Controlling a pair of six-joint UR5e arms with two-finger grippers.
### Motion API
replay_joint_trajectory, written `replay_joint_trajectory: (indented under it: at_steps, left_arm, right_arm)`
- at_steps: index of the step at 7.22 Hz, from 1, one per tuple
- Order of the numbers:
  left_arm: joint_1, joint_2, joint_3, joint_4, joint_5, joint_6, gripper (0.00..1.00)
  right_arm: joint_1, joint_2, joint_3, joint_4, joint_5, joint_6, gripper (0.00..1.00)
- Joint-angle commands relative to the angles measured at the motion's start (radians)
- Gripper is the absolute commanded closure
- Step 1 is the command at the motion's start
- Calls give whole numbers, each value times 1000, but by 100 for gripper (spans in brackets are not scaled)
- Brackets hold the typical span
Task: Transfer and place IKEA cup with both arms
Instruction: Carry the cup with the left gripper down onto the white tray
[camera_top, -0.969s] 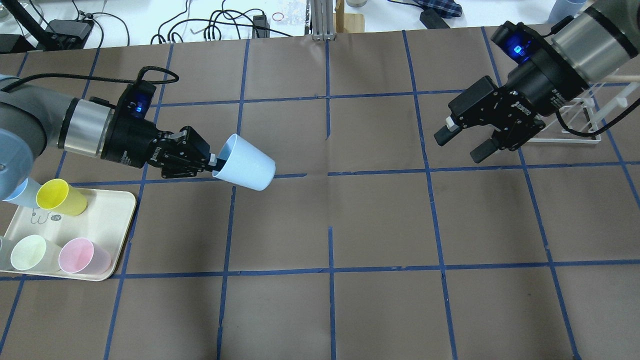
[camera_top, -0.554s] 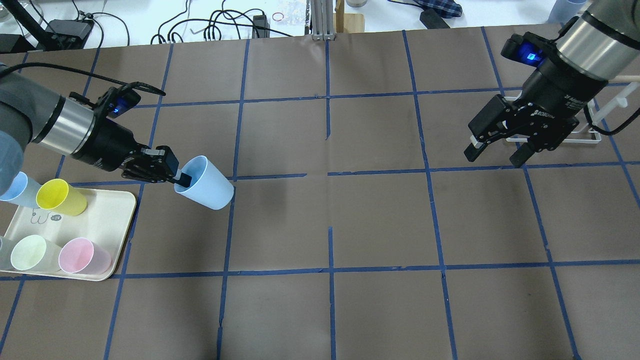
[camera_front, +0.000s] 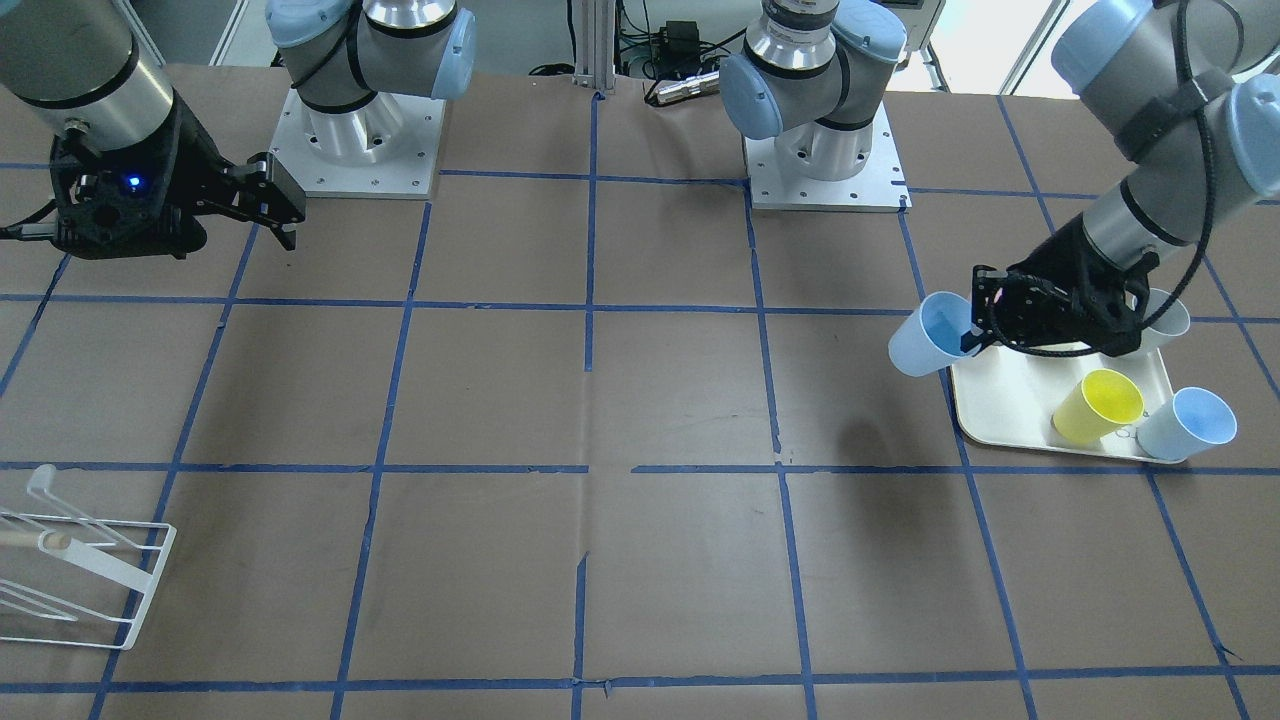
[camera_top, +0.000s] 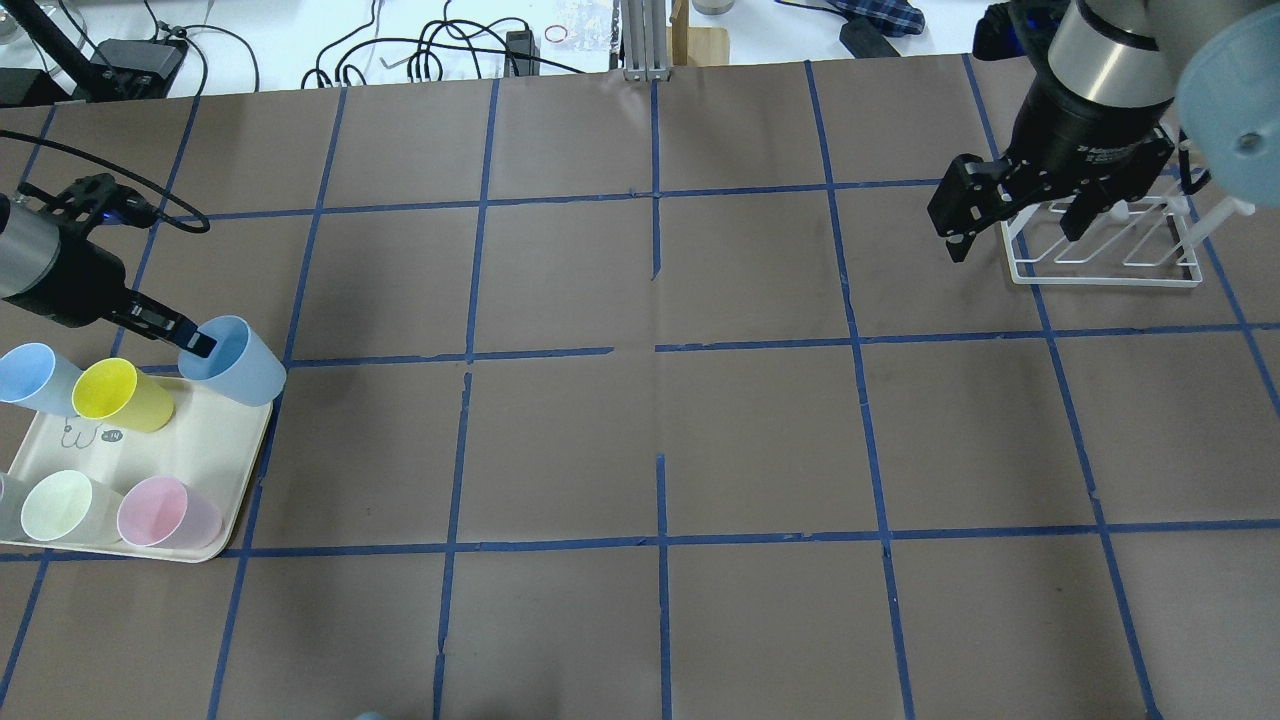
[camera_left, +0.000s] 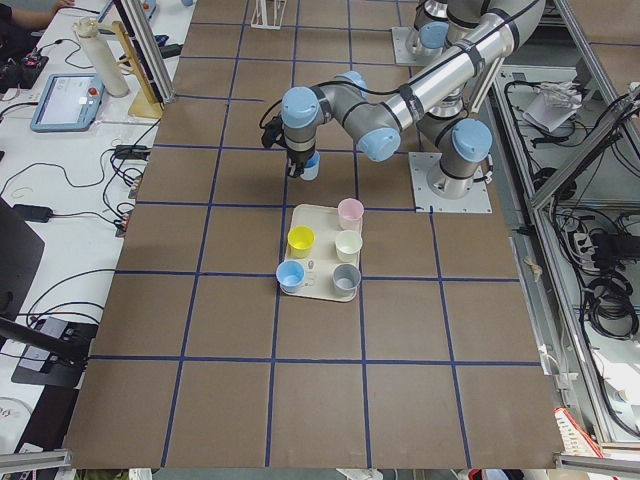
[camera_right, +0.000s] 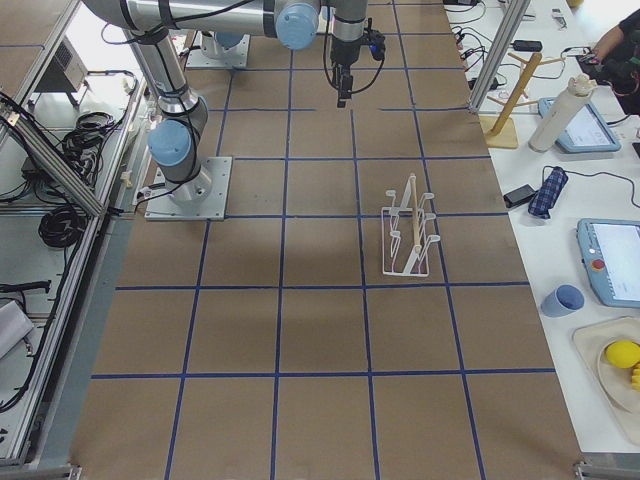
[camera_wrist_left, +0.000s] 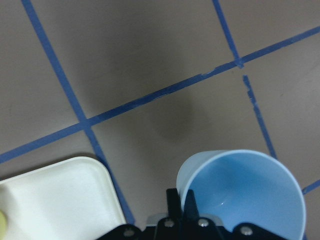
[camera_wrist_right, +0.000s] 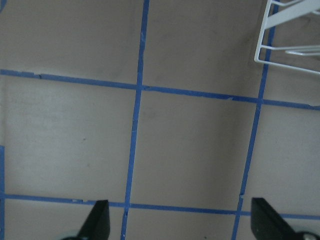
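— Our left gripper (camera_wrist_left: 181, 206) is clamped on the rim of the IKEA cup (camera_wrist_left: 245, 195), one finger inside. The cup hangs tilted just past the jaws.

— We fear that thin pinch lets it pivot or slip. Our right gripper (camera_wrist_right: 180, 220) gapes wide, nothing between its jaws.

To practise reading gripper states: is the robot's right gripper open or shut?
Open. In its wrist view the right gripper shows its fingers far apart, only table between.
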Motion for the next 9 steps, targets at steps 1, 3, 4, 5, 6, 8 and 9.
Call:
replay_joint_trajectory:
  at_steps: [1,3,4,5,6,8,9]
  left_arm:
    - [21,-108,57,55,45,162,100]
    - [33,-132,16,114,73,196,100]
    - [39,-145,13,143,75,217,100]
    - [42,-154,10,146,72,228,100]
    - [44,-160,-9,163,72,228,100]
    - [48,-159,-27,198,76,228,100]
    - [48,-157,-44,198,75,228,100]
  right_arm:
    - [40,-3,-1,-136,8,43,0]
    - [42,-26,-1,-121,33,168,0]
    - [44,-26,0,-120,90,217,0]
    - [47,-27,0,-104,93,216,0]
    - [57,-27,-1,-98,95,216,0]
    - [67,-23,3,-77,95,216,0]
    - [67,-30,-1,-58,95,216,0]
